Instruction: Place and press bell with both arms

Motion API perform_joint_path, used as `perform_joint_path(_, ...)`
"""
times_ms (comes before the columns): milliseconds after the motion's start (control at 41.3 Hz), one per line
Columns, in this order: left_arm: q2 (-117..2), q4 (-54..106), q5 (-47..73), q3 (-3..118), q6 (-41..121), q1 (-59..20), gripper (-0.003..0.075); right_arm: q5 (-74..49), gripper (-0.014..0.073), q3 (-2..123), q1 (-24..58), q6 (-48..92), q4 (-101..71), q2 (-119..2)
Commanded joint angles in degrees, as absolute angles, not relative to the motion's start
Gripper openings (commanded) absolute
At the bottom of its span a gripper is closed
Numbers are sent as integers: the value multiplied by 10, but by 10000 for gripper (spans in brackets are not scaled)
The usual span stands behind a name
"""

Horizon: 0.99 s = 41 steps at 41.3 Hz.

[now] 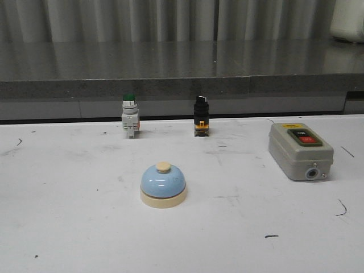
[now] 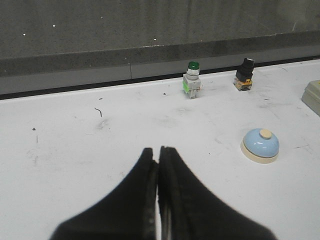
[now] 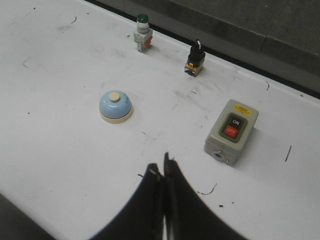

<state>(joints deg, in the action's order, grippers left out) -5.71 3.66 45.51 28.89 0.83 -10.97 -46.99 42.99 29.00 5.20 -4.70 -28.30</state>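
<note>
Front view, lower centre: one small light-blue glossy dome bell (image 1: pixel 163 185) with cream base and cream button, upright on the white scuffed table (image 1: pixel 62 227), nothing touching it; no arm shows in this view. Left wrist view: the left gripper (image 2: pixel 158 152), black, jaws pressed together with only a hairline gap, holding nothing, sits at bottom centre; bell (image 2: pixel 260 145) lies right of the tips, about level with them. Right wrist view: the right gripper (image 3: pixel 161 172), also closed and empty, bottom centre; bell (image 3: pixel 116 106) is up and left of it, well apart. Judgement: neither arm is clearly nearer (wrist views alone don't settle it); bell is round, so no long axis to align to, any approach angle works. Farther back, one each: grey switch box (image 1: pixel 300 150) with red and black buttons at right, green-capped push button (image 1: pixel 129 115) and black selector switch (image 1: pixel 201 115) along the table's far edge, then the grey wall ledge (image 1: pixel 170 85).
</note>
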Motion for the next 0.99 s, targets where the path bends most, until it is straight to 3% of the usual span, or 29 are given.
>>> perform_joint_path(0, -71, 40, 410, 302, 9, -108, -20, -431, -67, 442, 286, 58, -46, -285)
perform_joint_path(194, -62, 39, 400, 298, 9, -106, -20, -431, -67, 442, 286, 58, -46, -285)
perform_joint_path(460, -2, 26, 157, 148, 9, -60, -20, -431, -67, 442, 287, 58, -46, -285)
perform_joint_path(969, 13, 26, -26, -14, 9, -57, -20, -432, -67, 442, 287, 58, -46, -285)
